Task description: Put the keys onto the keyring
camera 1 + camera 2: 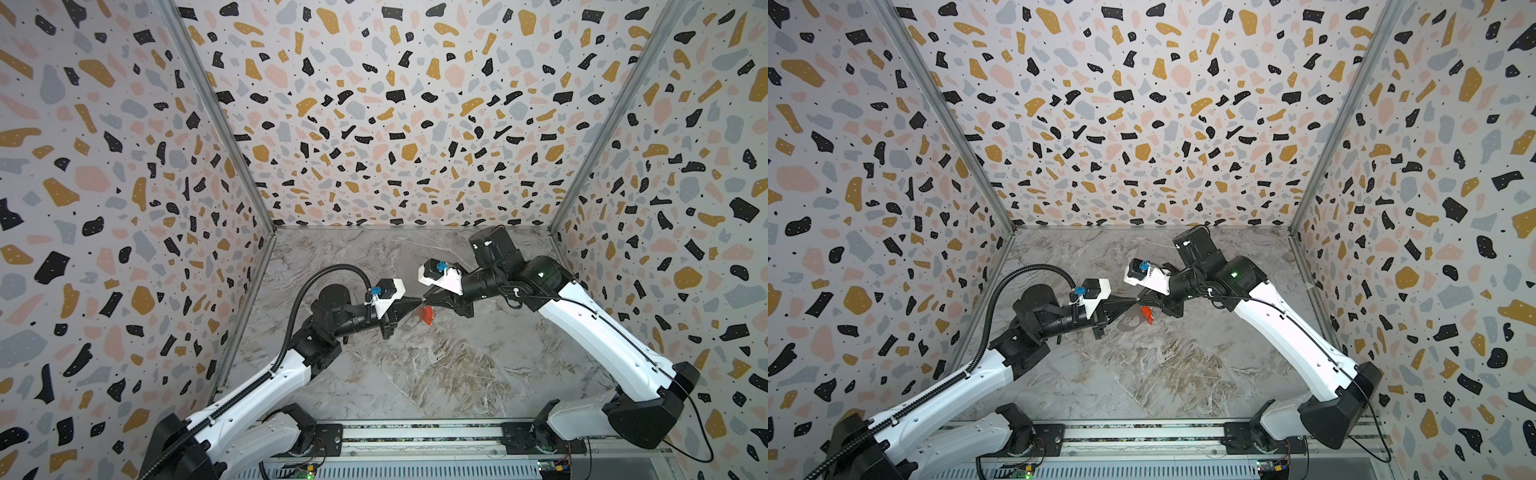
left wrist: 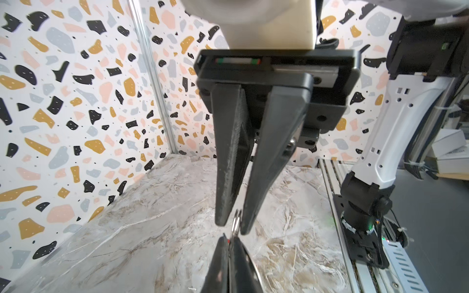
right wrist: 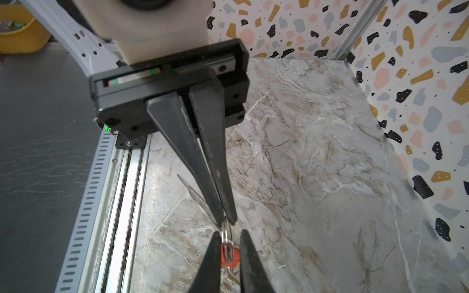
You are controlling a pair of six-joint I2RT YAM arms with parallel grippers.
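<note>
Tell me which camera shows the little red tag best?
The right wrist view: the red tag appears close up and bright. Both top views show a tiny red speck; the left wrist view barely a sliver.

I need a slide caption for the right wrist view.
Left gripper pinches a silver ring with red tag inside the open right gripper.

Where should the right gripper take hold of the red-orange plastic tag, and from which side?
Probably across the flat faces of the red-orange plastic tag, coming from the right arm's side. It seems to hang from the thin silvery ring that the shut left gripper pinches, and the right gripper stands open around that ring.
</note>
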